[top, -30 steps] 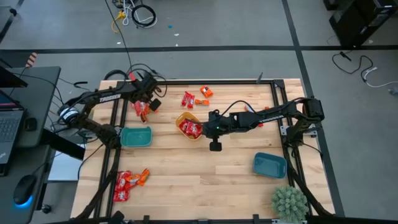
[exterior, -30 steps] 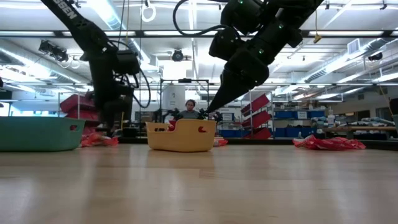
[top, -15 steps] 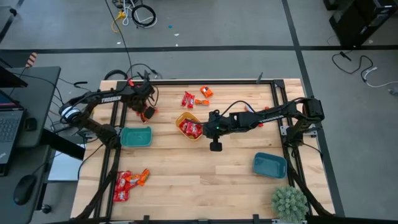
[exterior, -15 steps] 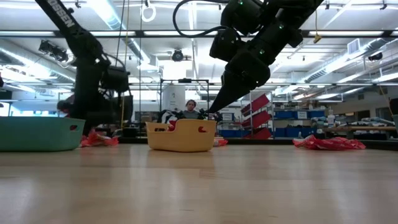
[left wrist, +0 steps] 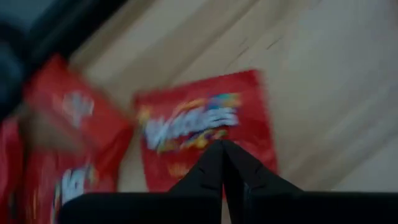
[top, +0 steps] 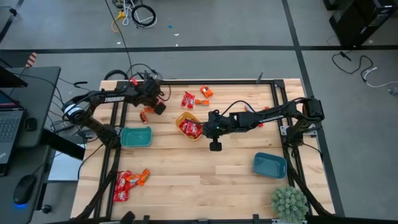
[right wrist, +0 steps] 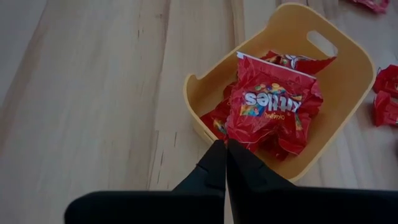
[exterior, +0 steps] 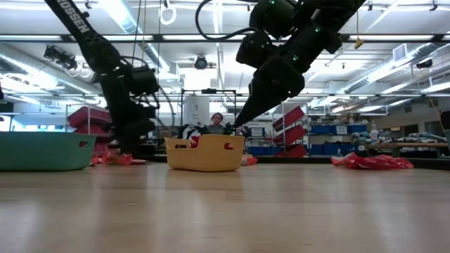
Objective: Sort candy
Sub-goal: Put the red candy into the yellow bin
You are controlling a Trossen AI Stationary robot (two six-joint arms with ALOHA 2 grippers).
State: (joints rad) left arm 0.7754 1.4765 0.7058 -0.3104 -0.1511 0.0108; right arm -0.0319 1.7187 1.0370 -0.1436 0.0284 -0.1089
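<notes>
Near the far left corner of the table (top: 205, 171), the left gripper (top: 157, 106) is lowered over a small cluster of candy (top: 144, 114). Its fingers are seen pressed together in the left wrist view, tips meeting over a red packet (left wrist: 205, 134) that lies flat on the wood; nothing can be seen caught between them, so the packet is judged not yet held. For this pick to be done well, the fingers should be spread before descent, set astride one packet's edge rather than its flat face, and closed only once a crinkled rim lies between them. A neighbouring red packet (left wrist: 68, 118) lies just beside the target and partly overlaps the group, so one piece alone should be singled out.

At the middle of the table, the right gripper (top: 205, 127) is held above the near rim of the yellow bowl (top: 180, 118), its fingers likewise shut and empty, tips pointed down toward the bowl wall in the right wrist view. Several red packets (right wrist: 273, 102) are already piled inside the bowl.

More candy is scattered by the far edge (top: 193, 98) and at the near left corner (top: 127, 182). A teal bowl (top: 136, 137) is placed near the left edge, and a blue bowl (top: 270, 165) toward the near right corner, both without candy visible in them.
</notes>
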